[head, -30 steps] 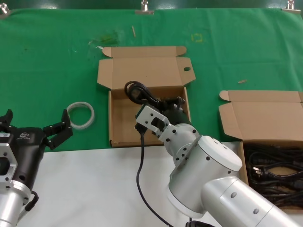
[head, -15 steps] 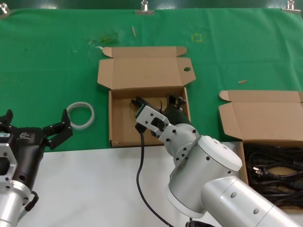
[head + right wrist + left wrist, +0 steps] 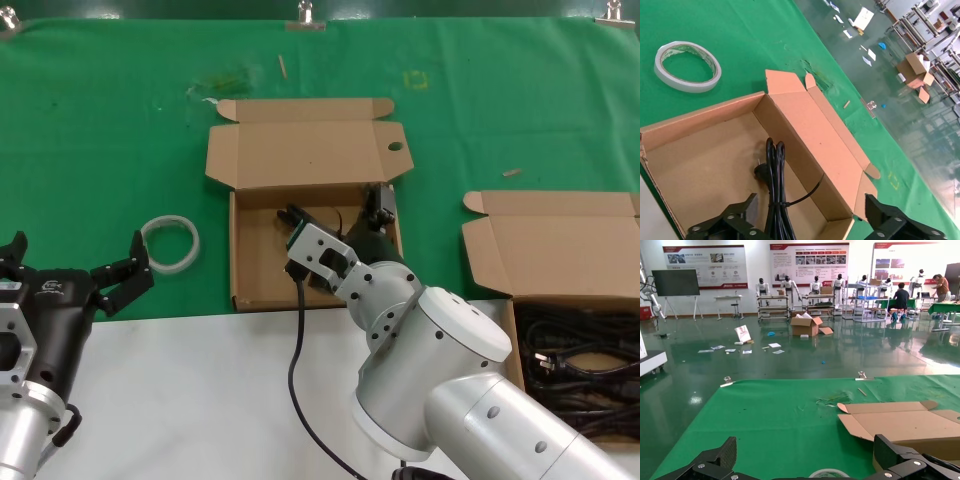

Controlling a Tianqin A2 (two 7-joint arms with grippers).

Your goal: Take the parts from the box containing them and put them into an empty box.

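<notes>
The box (image 3: pixel 236 270), with a round hole in its lid tab, lies open at the table's middle and also shows in the right wrist view (image 3: pixel 700 150). One bundled black power cord (image 3: pixel 775 190) lies on its floor; its end shows in the head view (image 3: pixel 292 214). My right gripper (image 3: pixel 340 215) hangs over this box, open wide, with the cord lying loose between its fingers (image 3: pixel 812 220). The box containing the cords (image 3: pixel 560 250) stands at the right, with several black cords (image 3: pixel 580 360) inside. My left gripper (image 3: pixel 72 258) is open and empty at the lower left.
A white tape ring (image 3: pixel 170 245) lies on the green cloth left of the middle box, just ahead of my left gripper (image 3: pixel 807 460); it also shows in the right wrist view (image 3: pixel 687 66). A white table surface (image 3: pixel 200 400) fills the near side.
My right gripper released the cord onto the box's floor and opened its fingers wide. The left arm has not moved.
</notes>
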